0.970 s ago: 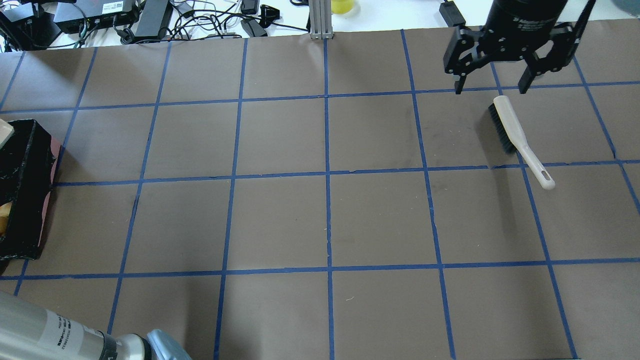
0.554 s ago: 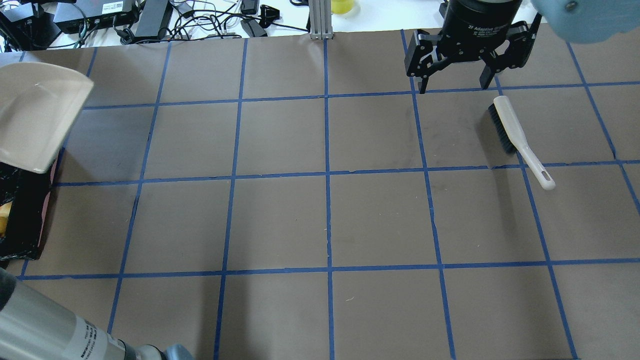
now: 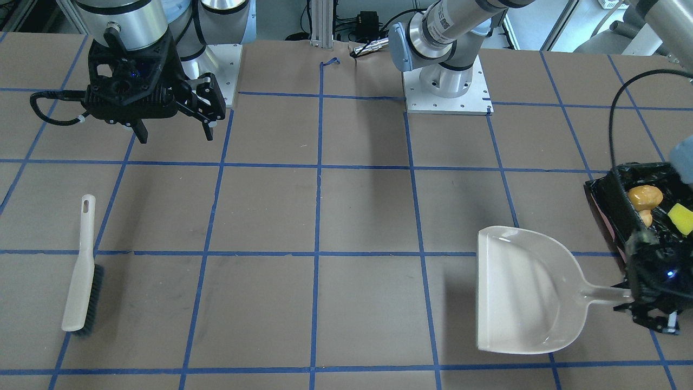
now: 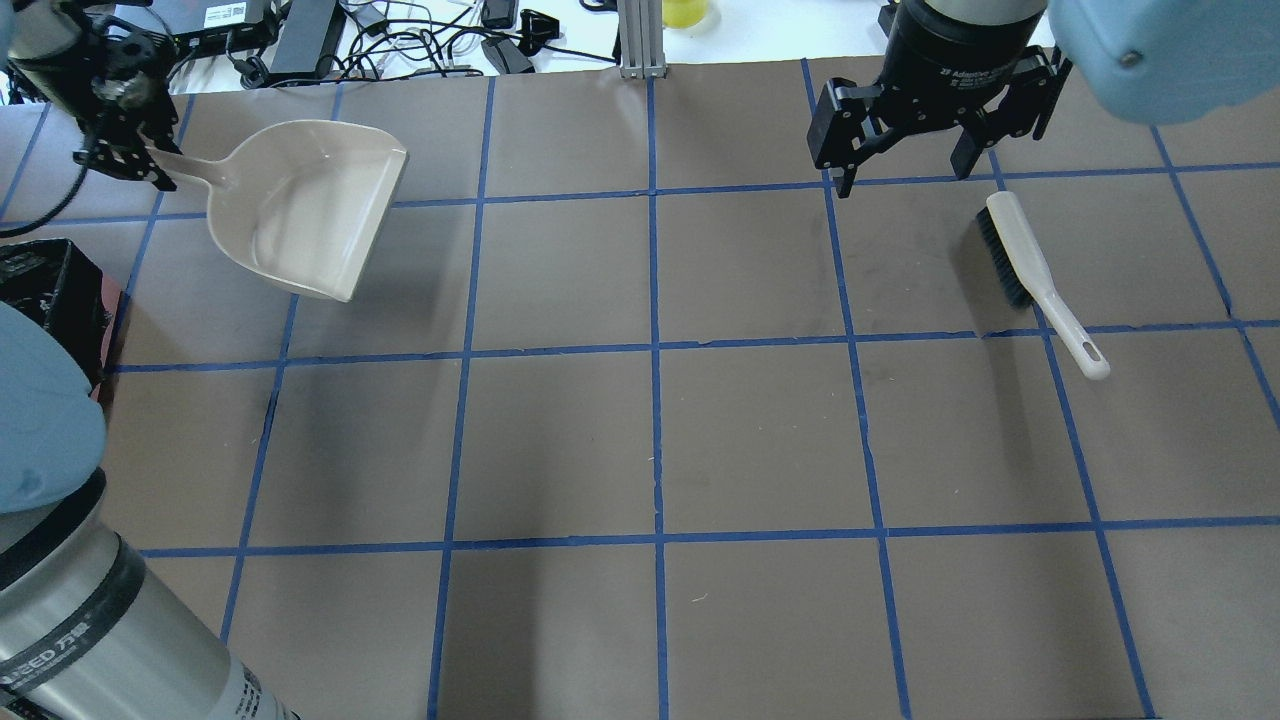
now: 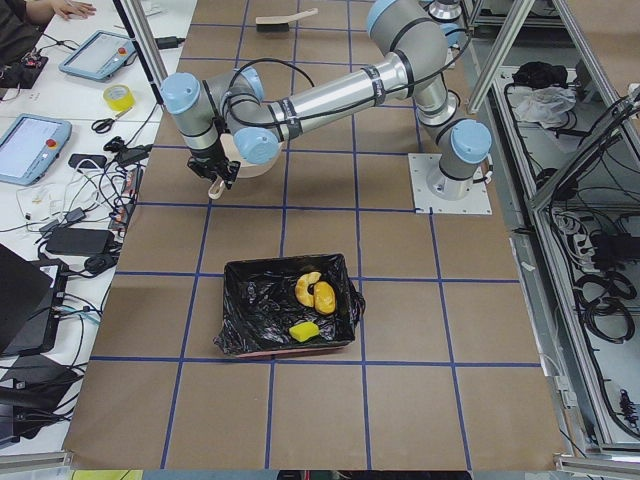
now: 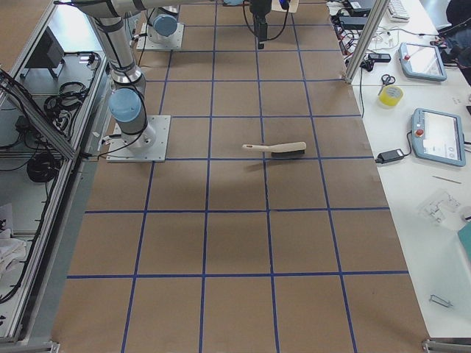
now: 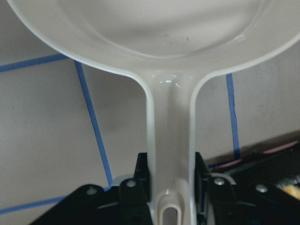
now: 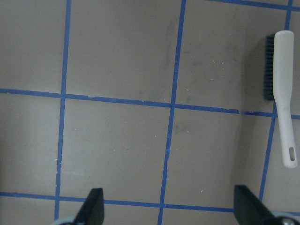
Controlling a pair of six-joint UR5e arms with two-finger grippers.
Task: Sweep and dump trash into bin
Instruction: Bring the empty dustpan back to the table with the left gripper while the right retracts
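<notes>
The bin [image 3: 609,203], pink-sided with a black liner, stands at the table's left end; it also shows in the overhead view [image 4: 50,290] and the left side view [image 5: 240,310]. In it lie the amber lump [image 3: 644,196], the yellow sponge wedge [image 3: 681,218] and the cream crescent [image 3: 645,218]. My left gripper [image 4: 150,165] is shut on the handle of the empty beige dustpan [image 4: 300,205], beyond the bin; the wrist view shows the fingers [image 7: 143,176] clamping the handle. My right gripper [image 4: 905,170] is open and empty, up and left of the brush [image 4: 1030,265].
The beige brush with black bristles lies flat on the brown gridded paper at the right [image 3: 81,271]. Cables and electronics [image 4: 300,40] lie past the table's far edge. An aluminium post [image 4: 640,40] stands at the far middle.
The left arm has swung the dustpan from over the bin in toward the middle of the table, and its gripper has come into view. The right gripper has shifted left.
</notes>
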